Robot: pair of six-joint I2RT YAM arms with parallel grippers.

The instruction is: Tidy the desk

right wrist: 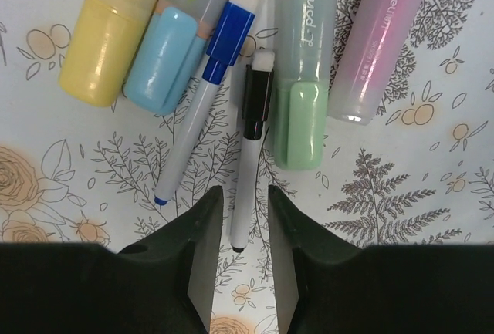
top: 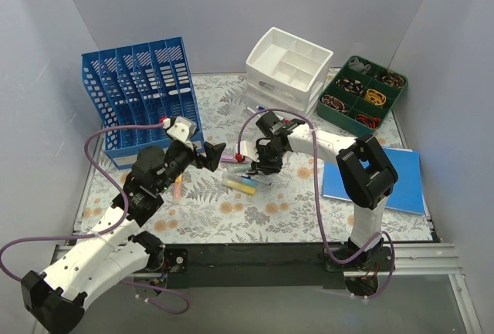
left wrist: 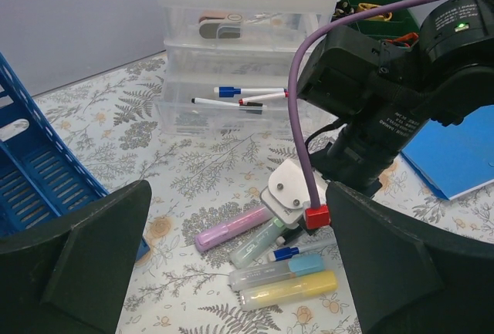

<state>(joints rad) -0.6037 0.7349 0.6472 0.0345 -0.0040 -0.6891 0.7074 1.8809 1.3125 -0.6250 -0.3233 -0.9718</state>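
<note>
The desk [top: 231,222] has a pale fern-and-flower print. At its middle lie several highlighters side by side: yellow [right wrist: 112,33], blue-capped [right wrist: 166,56], green [right wrist: 302,79] and pink [right wrist: 382,41]. Between them lie a blue-capped pen [right wrist: 204,95] and a black-capped pen [right wrist: 251,149]. My right gripper [right wrist: 245,199] hangs low over them, open, its jaws either side of the black-capped pen's tail end without touching it. My left gripper [left wrist: 238,187] is wide open and empty, hovering left of the pile [top: 241,183] and facing it.
A blue file rack [top: 143,95] stands at the back left. A white drawer unit [top: 287,68] holding pens stands at the back middle, with a green compartment tray [top: 363,95] to its right. A blue notebook [top: 378,180] lies at the right.
</note>
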